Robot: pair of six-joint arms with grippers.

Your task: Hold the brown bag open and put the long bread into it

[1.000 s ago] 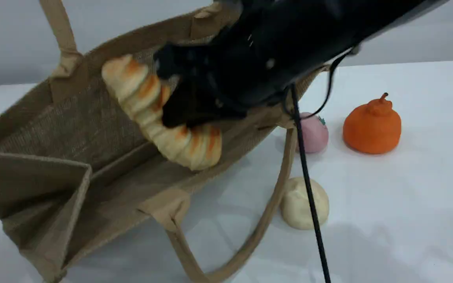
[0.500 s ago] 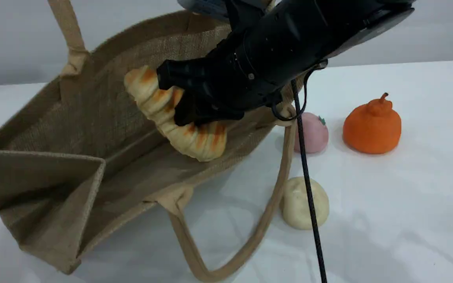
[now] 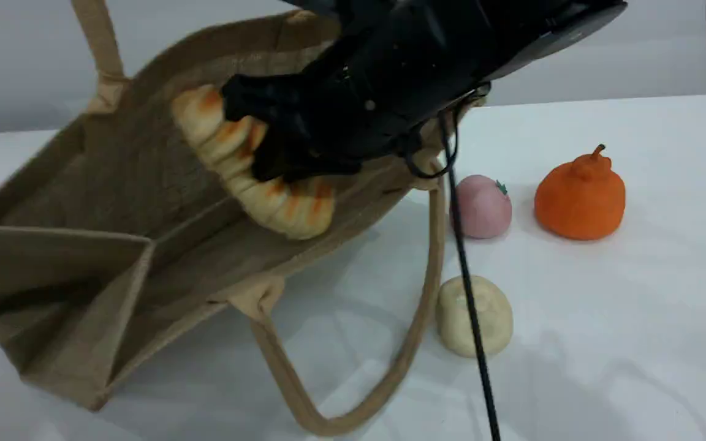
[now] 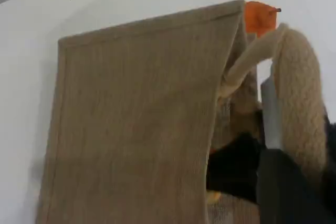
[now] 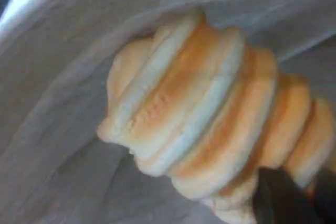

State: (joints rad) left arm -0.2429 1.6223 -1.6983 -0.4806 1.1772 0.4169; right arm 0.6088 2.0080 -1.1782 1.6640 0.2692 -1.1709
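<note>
One tan woven jute bag (image 3: 114,184), one long ridged golden loaf (image 3: 267,196), one pink round fruit (image 3: 483,207), one orange knobbed fruit (image 3: 580,196), one cream-white round bun (image 3: 491,315).

A lab-like test setup: a bare white worktop (image 3: 604,318) against a plain grey wall (image 3: 16,61), with soft toy foods (image 3: 580,196) laid out and a black robot arm (image 3: 439,55) overhead.

We're looking down at a slant across the table (image 3: 604,318) in the scene view, arms entering from 12 o'clock. Left wrist cam is sitting close above the brown bag (image 4: 131,124), facing its outer panel. Right wrist cam is pressing v. near the long bread (image 5: 210,124). Scene & right wrist views are sharing bread + bag.
</note>
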